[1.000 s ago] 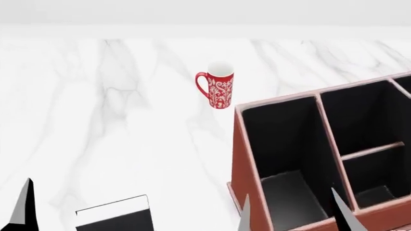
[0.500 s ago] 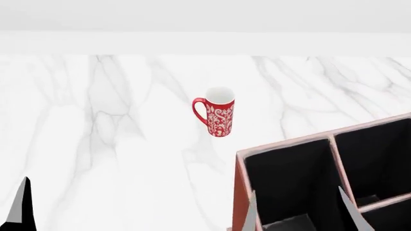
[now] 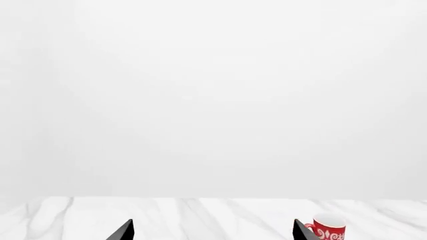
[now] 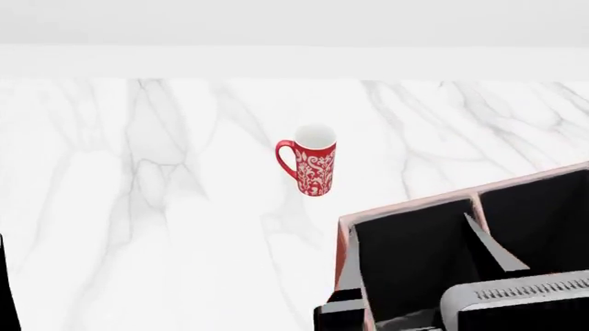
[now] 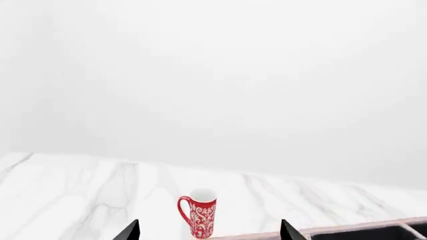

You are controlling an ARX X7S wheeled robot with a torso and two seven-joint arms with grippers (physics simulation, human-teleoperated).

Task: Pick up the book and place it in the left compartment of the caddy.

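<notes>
Book nowhere in sight, so nothing is placed yet; caddy (image 4: pixel 405 214) compartments look empty; both pincers (image 3: pixel 212 231) (image 5: pixel 208 231) spread wide, holding nothing.

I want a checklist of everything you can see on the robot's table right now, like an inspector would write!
Surface: white marble table.
Job's things: caddy at lower right, black inside; left compartment holds no book; the book is not in view.
Clutter: red patterned mug, upright, apart from the caddy.
End effectors: right end effector over the caddy, fingers spread; left end effector shows only its fingertips, spread.
Cables: nothing seen.
Surroundings: plain white wall.
</notes>
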